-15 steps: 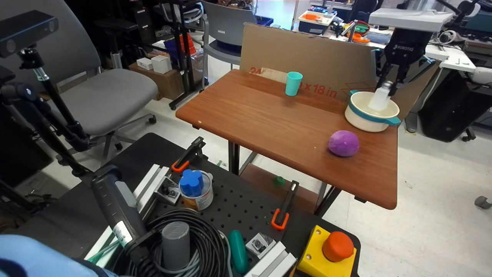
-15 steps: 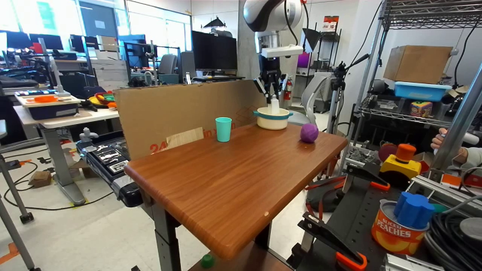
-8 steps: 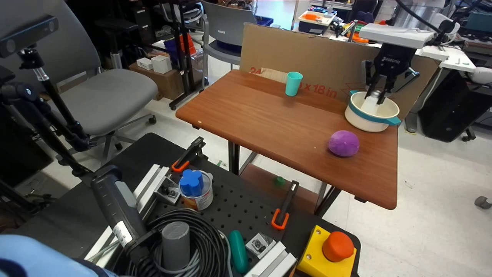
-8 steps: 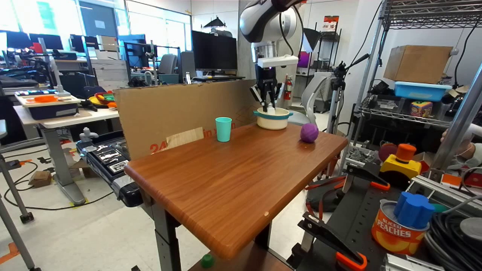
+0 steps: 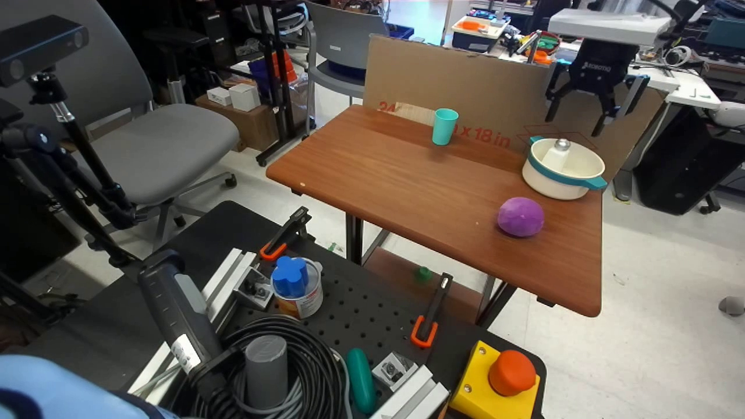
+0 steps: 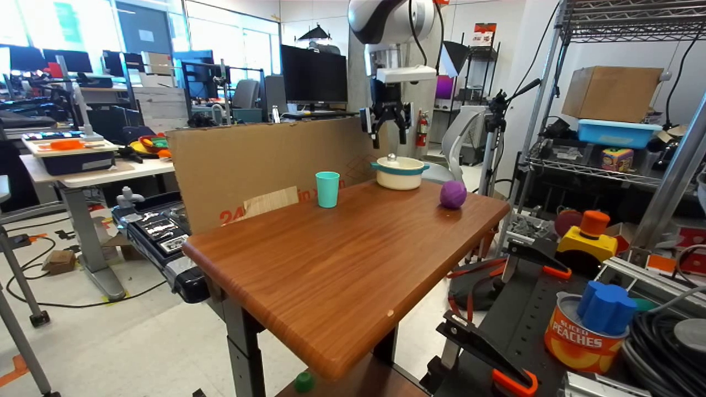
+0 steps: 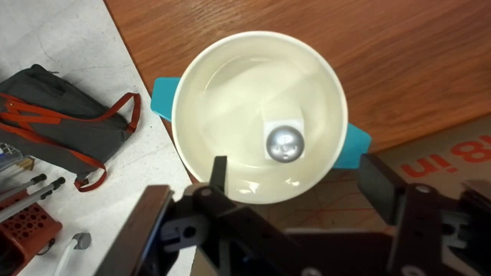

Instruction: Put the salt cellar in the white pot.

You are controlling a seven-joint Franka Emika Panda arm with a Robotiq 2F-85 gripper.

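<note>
The salt cellar [image 5: 554,159], a slim white bottle with a silver cap, stands inside the white pot [image 5: 547,182]. In the wrist view the salt cellar [image 7: 285,144] is seen from above, off-centre on the pot's floor and looking upright. Only its cap rises over the rim of the white pot [image 6: 398,181] in an exterior view. My gripper [image 5: 573,126] hangs above the pot with its jaws wide apart and nothing between them. In the wrist view the gripper [image 7: 292,165] spans the near part of the pot, apart from the cellar.
On the wooden table [image 5: 401,174] a purple ball [image 5: 521,217] lies near the pot, and a teal cup [image 6: 327,190] stands farther along. A cardboard sheet [image 5: 465,75] rises behind the table's edge. Teal handles [image 7: 164,96] stick out from the pot.
The gripper, shut on the salt cellar, went down into the pot, then let go and rose above it. The cellar now stands free in the pot.
</note>
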